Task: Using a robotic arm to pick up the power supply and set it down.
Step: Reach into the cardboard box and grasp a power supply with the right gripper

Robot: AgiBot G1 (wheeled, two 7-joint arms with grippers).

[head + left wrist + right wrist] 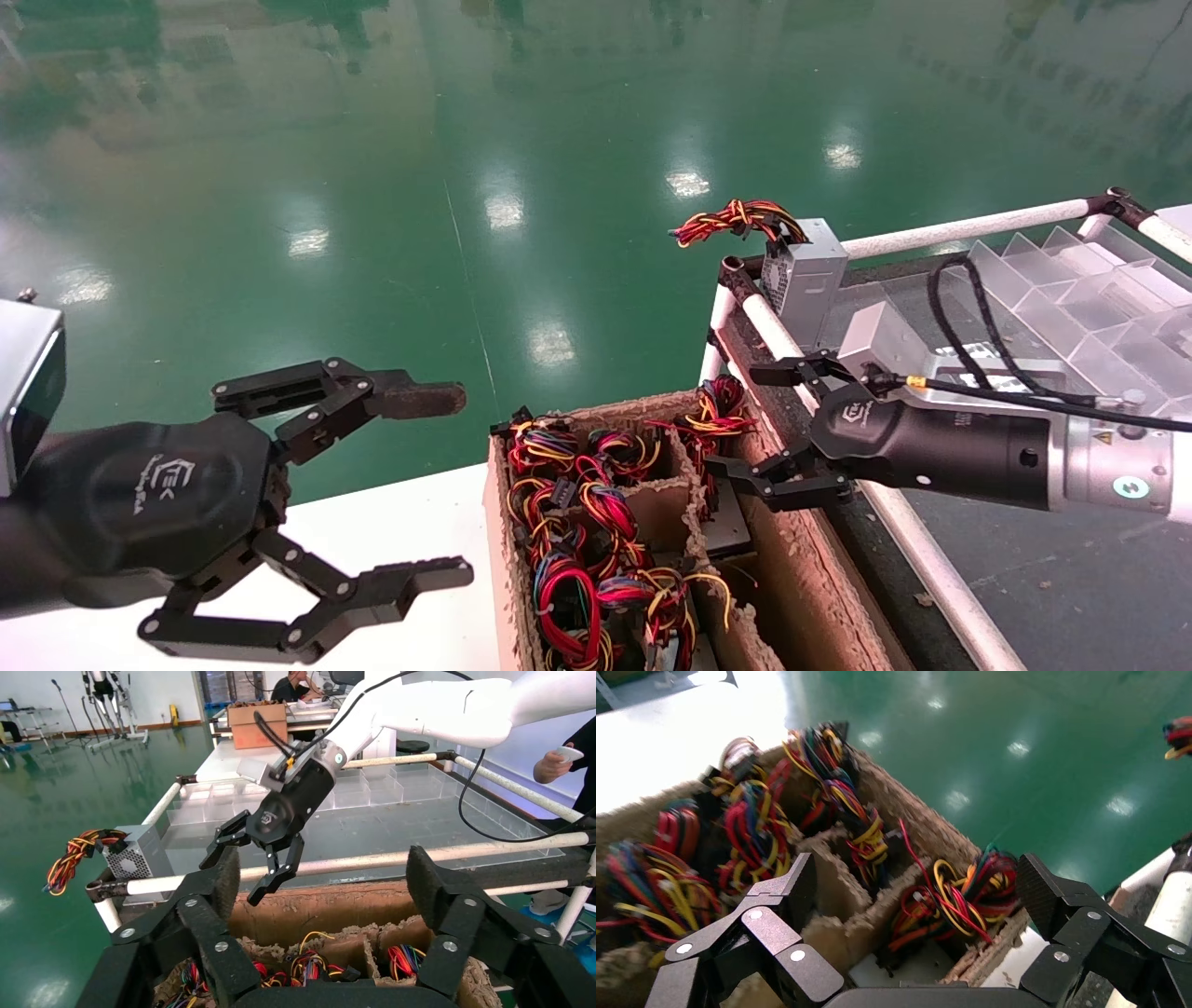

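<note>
The power supply (726, 527) lies low in the back right compartment of a cardboard box; its grey metal face (898, 969) shows under an upright red, yellow and black wire bundle (961, 896). My right gripper (736, 419) hovers open just above that bundle, with nothing between its fingers. The right wrist view looks down between the spread fingers of this gripper (919, 888) onto the compartment. In the left wrist view the right gripper (232, 880) hangs over the box's far wall. My left gripper (452, 485) (325, 881) stays open and empty to the left of the box.
The divided cardboard box (801, 578) holds several more wire bundles (568, 522). A vented grey box (805, 270) with sideways wires sits on the corner of the white pipe frame (931, 550). Clear plastic dividers (1071, 298) lie beyond it. A white tabletop (419, 522) lies left of the box.
</note>
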